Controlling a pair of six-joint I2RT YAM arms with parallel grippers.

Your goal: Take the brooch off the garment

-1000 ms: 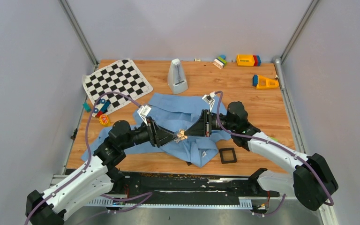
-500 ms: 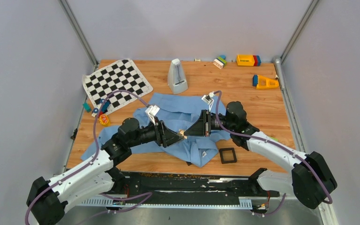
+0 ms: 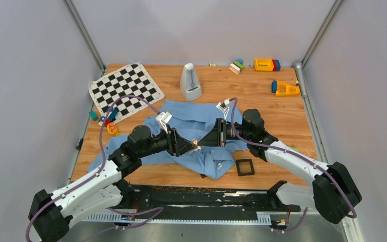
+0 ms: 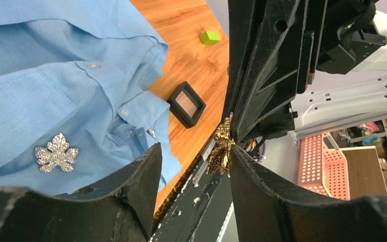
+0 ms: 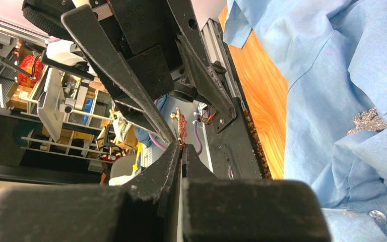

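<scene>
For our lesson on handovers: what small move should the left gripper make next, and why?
Probably close the left gripper on the gold brooch: the right gripper pinches it clear of the shirt, and it hangs between the left one's open jaws.

No legible text, label, brand, number or sign found in any of the 3 views. The yellow block at the far edge of the surface carries a dark marking, too small to read.
</scene>
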